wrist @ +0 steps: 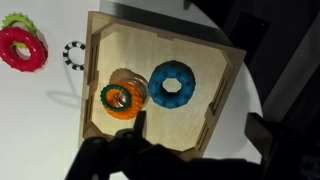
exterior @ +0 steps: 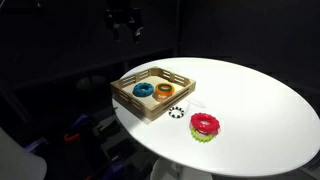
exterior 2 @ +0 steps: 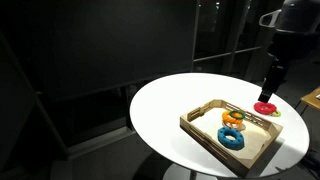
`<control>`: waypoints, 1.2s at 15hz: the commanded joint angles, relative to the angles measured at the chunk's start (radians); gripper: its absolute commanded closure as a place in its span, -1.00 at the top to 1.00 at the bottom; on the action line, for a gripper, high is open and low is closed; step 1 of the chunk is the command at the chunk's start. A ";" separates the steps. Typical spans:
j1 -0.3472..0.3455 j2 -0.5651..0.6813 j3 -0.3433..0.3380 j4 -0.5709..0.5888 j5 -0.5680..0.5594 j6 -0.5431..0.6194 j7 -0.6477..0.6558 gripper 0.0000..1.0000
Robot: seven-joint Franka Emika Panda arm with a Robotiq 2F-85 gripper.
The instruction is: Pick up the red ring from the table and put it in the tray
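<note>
The red ring point(exterior: 205, 124) lies on the white table point(exterior: 260, 110) just off the tray's corner, resting on a green toothed ring. It also shows in an exterior view point(exterior 2: 265, 107) and at the wrist view's left edge point(wrist: 20, 45). The light-wood tray point(exterior: 130, 105) holds a blue ring point(exterior: 142, 90) and an orange ring point(exterior: 164, 91). In the wrist view the orange ring point(wrist: 124, 100) has a thin green toothed ring on it, beside the blue ring point(wrist: 172, 85). My gripper point(wrist: 200, 135) is open and empty, high above the tray point(wrist: 165, 32), and shows in both exterior views point(exterior: 125, 22) point(exterior 2: 272, 75).
A small black-and-white toothed ring point(wrist: 74, 52) lies on the table between the tray and the red ring, also seen in an exterior view point(exterior: 177, 112). The round table's edge point(exterior 2: 150, 125) runs close to the tray. The surroundings are dark.
</note>
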 commanded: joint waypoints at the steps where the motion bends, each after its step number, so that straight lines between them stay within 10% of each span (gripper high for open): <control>1: 0.013 0.001 -0.013 0.001 -0.005 -0.002 0.004 1.00; 18: -0.137 0.105 -0.082 0.189 -0.142 -0.044 0.182 1.00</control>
